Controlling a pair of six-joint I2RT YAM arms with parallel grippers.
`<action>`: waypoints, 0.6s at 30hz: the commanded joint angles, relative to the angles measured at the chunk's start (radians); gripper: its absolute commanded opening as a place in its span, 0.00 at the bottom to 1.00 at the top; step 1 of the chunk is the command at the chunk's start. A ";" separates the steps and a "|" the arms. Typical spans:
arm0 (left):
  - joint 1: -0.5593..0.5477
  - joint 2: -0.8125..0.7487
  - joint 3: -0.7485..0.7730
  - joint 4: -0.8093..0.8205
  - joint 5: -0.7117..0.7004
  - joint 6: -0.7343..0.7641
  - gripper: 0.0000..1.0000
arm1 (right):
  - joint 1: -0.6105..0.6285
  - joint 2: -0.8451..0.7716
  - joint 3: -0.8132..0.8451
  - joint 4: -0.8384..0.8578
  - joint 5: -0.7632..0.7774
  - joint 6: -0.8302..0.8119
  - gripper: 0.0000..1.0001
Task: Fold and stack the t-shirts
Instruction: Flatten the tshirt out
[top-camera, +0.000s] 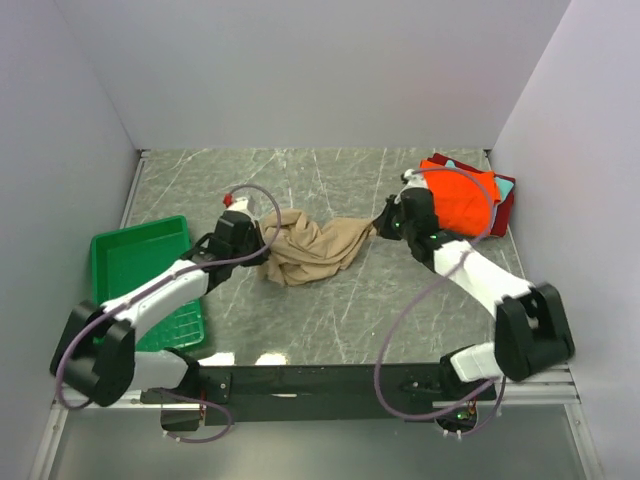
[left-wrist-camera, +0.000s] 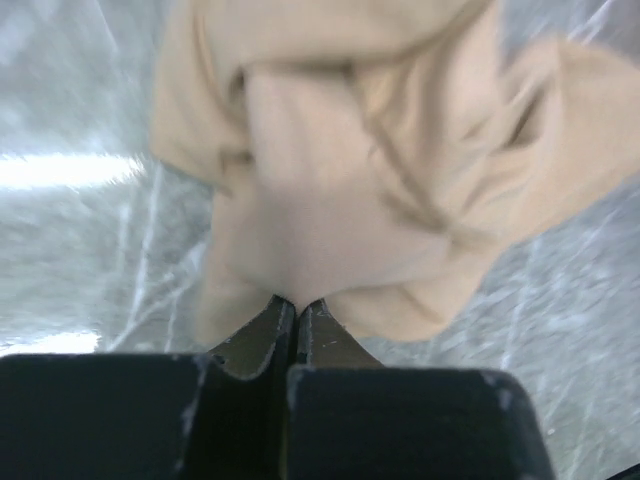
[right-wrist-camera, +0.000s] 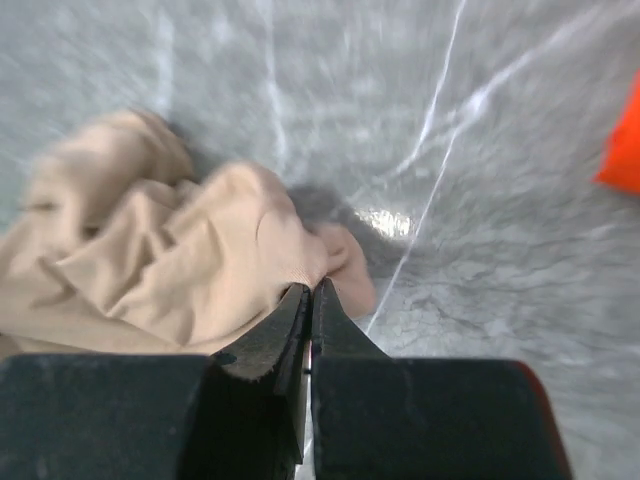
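Observation:
A crumpled tan t-shirt (top-camera: 312, 248) lies bunched mid-table between the two arms. My left gripper (top-camera: 262, 237) is shut on its left edge; the left wrist view shows the jaws (left-wrist-camera: 295, 305) pinched on the tan cloth (left-wrist-camera: 340, 170). My right gripper (top-camera: 384, 220) is shut on the shirt's right end; the right wrist view shows the jaws (right-wrist-camera: 310, 290) closed on the tan cloth (right-wrist-camera: 170, 260). A folded orange t-shirt (top-camera: 462, 198) lies on a dark red one (top-camera: 503, 210) with a teal edge (top-camera: 448, 163) at the back right.
A green plastic tray (top-camera: 135, 262) stands at the left, beside the left arm. The grey marble table (top-camera: 330, 320) is walled at the back and both sides. An orange corner (right-wrist-camera: 622, 150) shows in the right wrist view.

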 joint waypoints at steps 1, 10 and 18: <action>-0.003 -0.115 0.086 -0.091 -0.098 0.041 0.00 | 0.006 -0.178 -0.018 -0.075 0.095 -0.030 0.00; -0.002 -0.225 0.181 -0.170 -0.082 0.061 0.00 | 0.004 -0.618 -0.034 -0.287 0.230 -0.047 0.00; -0.003 -0.058 0.169 -0.144 -0.046 0.084 0.44 | 0.004 -0.757 -0.165 -0.344 0.282 -0.008 0.00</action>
